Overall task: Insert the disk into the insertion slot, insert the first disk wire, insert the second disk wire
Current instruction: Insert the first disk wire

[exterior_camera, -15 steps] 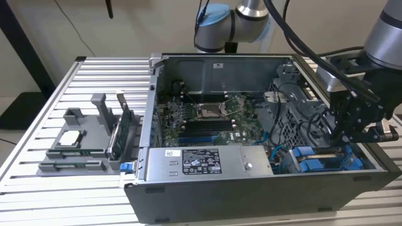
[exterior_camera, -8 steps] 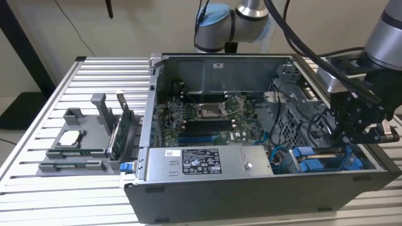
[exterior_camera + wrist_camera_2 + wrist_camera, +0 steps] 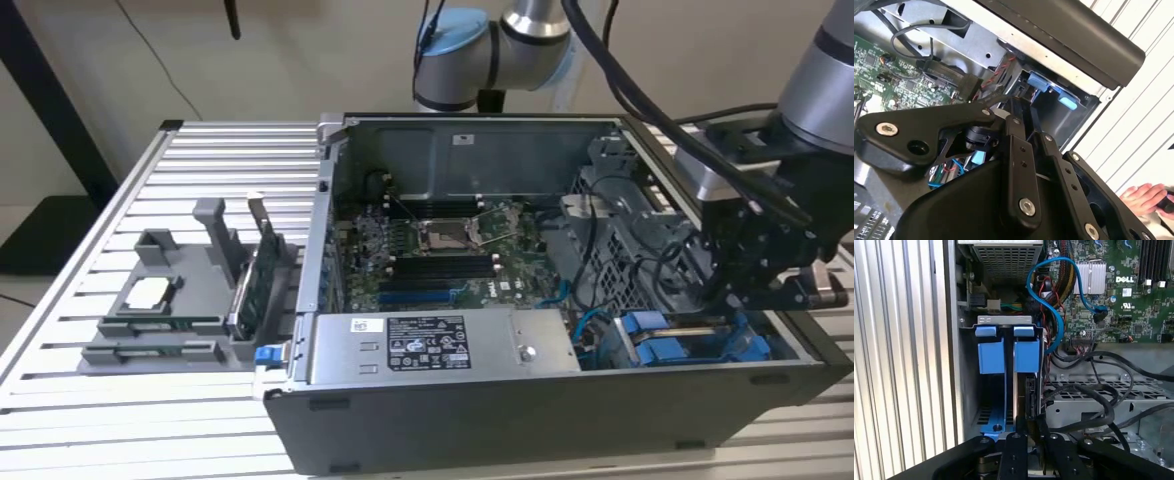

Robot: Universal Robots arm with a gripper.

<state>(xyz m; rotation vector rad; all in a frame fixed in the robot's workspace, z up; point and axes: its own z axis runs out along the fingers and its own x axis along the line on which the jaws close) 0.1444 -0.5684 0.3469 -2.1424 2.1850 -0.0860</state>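
My bench is a slatted metal table (image 3: 147, 170), its pale ribs evenly lit. Behind it stands a plain beige wall (image 3: 307, 60). At the exterior view's left, a black post (image 3: 56, 100) rises from a dark base (image 3: 47, 240) on pale floor (image 3: 16, 290)

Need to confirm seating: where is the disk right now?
In the exterior view, the disk sits low at the exterior view's right, beside the silver power-supply box and under the gripper; the first wrist view shows it in the insertion slot.

Exterior view overlooks the case (image 3: 534, 420); both wrist views peer inside.
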